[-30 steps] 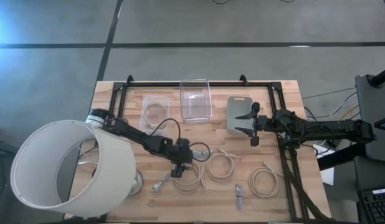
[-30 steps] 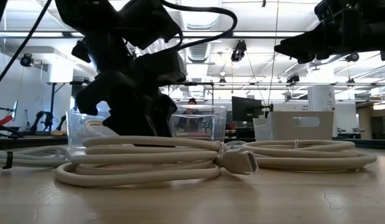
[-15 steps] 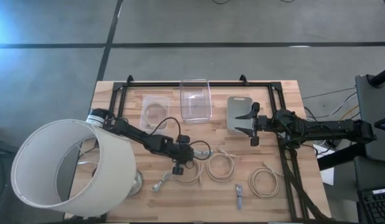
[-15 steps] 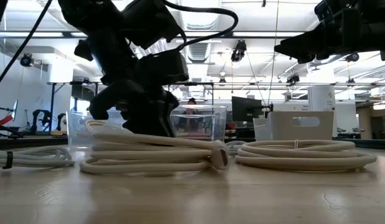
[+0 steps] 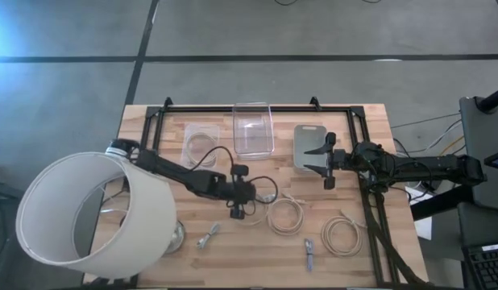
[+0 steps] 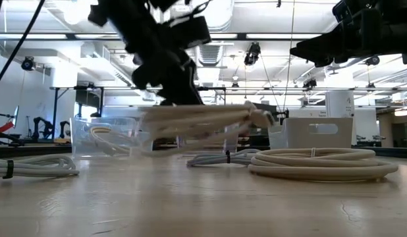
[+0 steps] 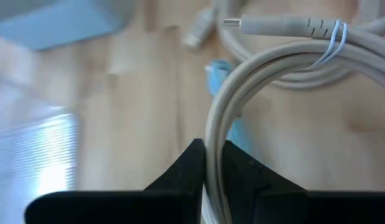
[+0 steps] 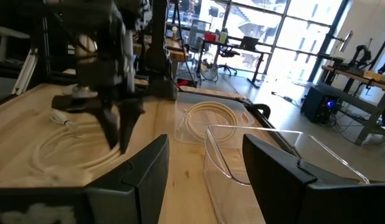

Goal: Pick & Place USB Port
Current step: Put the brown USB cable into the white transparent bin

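Left pincer: we hold it above the bench's middle, clamped on a coiled cream USB cable, lifted clear of the wood. Beside: a second coil flat on the bench; a third coil nearer the front right corner. Right pincer: fingers apart, hovering beside the grey tray toward the back edge.

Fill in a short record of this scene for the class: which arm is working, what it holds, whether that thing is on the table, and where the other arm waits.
Working arm: left gripper, mid-table
Held: coiled white cable, pinched between the fingers
Cable state: lifted clear of the table in the low view
Waiting arm: right gripper, open, above the grey bin
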You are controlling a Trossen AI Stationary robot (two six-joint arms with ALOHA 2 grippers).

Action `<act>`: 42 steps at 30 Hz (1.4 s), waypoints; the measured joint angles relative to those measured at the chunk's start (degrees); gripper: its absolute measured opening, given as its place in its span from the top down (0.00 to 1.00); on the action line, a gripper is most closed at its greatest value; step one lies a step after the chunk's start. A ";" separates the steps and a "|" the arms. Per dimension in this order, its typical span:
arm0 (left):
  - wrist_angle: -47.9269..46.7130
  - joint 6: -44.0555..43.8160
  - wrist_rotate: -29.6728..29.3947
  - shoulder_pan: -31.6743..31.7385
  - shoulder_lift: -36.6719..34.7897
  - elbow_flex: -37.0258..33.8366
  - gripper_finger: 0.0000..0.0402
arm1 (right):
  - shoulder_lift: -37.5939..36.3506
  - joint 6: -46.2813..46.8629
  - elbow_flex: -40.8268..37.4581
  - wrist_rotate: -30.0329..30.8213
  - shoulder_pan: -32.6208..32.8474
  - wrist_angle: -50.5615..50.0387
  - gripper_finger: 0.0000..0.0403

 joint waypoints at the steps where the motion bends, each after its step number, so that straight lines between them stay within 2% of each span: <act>1: -1.99 -0.30 -1.53 0.09 -0.30 0.73 0.89 | 0.00 -0.01 0.00 -0.01 0.02 0.00 0.50; 11: -22.73 -8.36 -11.98 2.75 -1.65 8.51 0.89 | 0.00 0.00 0.00 -0.02 0.02 0.02 0.50; 18: -28.47 -10.00 -17.52 2.86 -2.59 14.83 0.88 | 0.00 0.00 0.00 -0.02 0.02 0.01 0.50; 25: -36.59 -12.66 -27.24 3.57 -2.88 19.43 0.88 | 0.00 0.00 0.00 -0.01 0.02 0.00 0.50; 31: -45.38 -21.50 -28.85 6.87 -2.96 20.85 0.88 | 0.00 0.00 0.00 -0.02 0.01 0.00 0.50; 40: -53.95 -29.88 -28.91 11.37 -2.96 21.58 0.88 | 0.00 0.01 0.00 -0.02 0.02 0.00 0.50; 42: -56.63 -31.24 -30.58 11.76 -2.96 22.31 0.88 | 0.00 0.02 0.00 -0.02 0.02 0.00 0.50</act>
